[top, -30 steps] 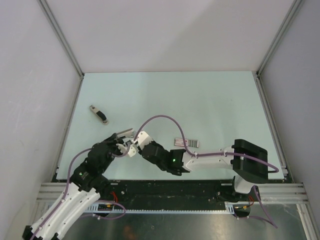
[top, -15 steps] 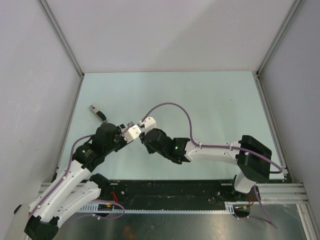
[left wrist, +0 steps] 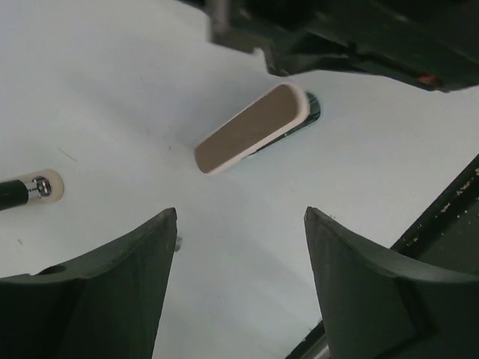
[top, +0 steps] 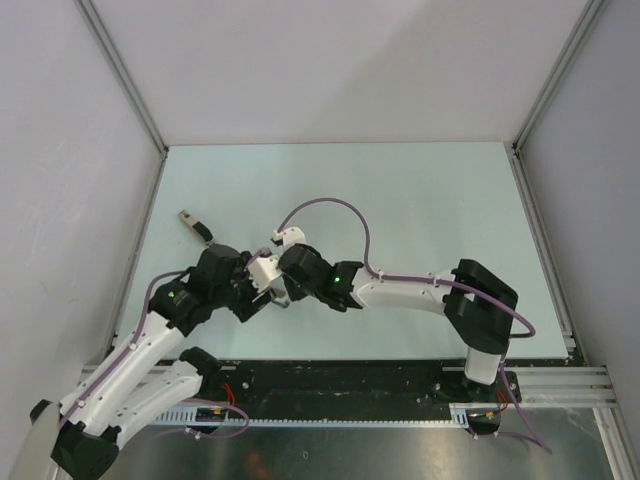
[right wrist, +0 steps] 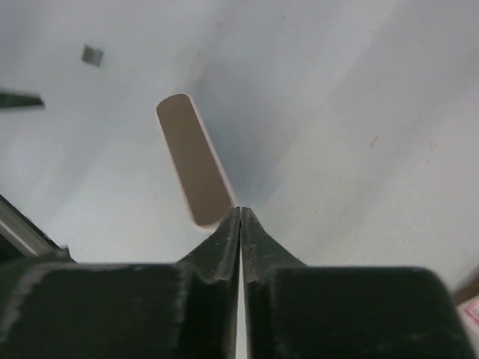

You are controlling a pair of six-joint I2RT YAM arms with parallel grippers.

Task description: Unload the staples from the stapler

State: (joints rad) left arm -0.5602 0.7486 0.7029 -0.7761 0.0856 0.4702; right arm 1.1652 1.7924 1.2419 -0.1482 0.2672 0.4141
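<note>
The pale green table (top: 400, 200) fills the floor of the white-walled cell; the right arm (top: 410, 290) stretches from its base at the near right edge leftward across the middle of the table, a purple cable (top: 330, 205) looping above it; the left arm (top: 150, 340) rises from the near left corner and meets it left of centre, so the two wrists sit close together there; the left gripper (left wrist: 239, 224) hangs spread wide with nothing between its dark fingers (left wrist: 112, 292), facing the table; the right gripper (right wrist: 239, 213) has its jaws pressed together along their whole length, their tips meeting just short of the near end of the stapler, a flat tan piece (right wrist: 193, 158) with rounded ends and a pale rim, which they do not hold; that piece lies slantwise beyond the tips, and in the left wrist view it lies just ahead of the gap between the open left fingers without touching them; a small dark and silver object (top: 197, 227) lies apart on the table, left of both grippers; a tiny grey fleck (right wrist: 92, 54) lies on the table beyond the tan piece; the staples cannot be picked out in any view, the right arm covering the mid-table; only a pink-red sliver (right wrist: 468, 308) shows at the lower right corner of the right wrist view, too little to identify.
</note>
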